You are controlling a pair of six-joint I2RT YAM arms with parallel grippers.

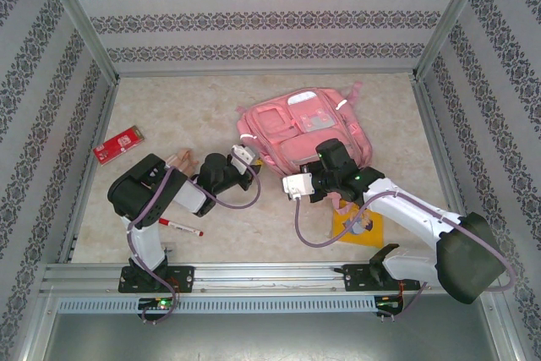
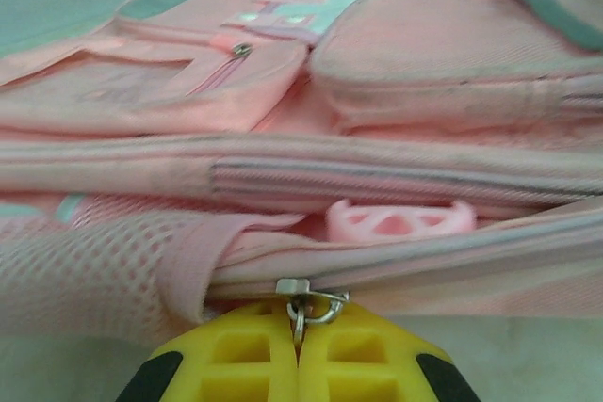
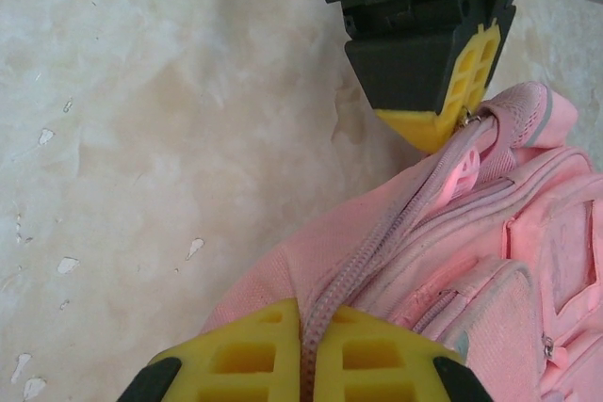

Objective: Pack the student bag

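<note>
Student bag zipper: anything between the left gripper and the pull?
Nothing visible. The left gripper is shut directly on the metal zipper pull at the near edge of the student bag. The right gripper is shut on the bag's zipper seam further along, clear of the pull.

Bright, even light falls from above, and the pale table (image 1: 169,107) returns it without hard glare. Shadows under the arms are short and soft. The overhead picture is rather sharp, though the walls (image 1: 34,82) lean outward at the edges. In the left wrist view the student bag (image 2: 396,54) looks hazy with a greenish tint, and the left gripper (image 2: 299,322), close to the lens, is blurred.
</note>
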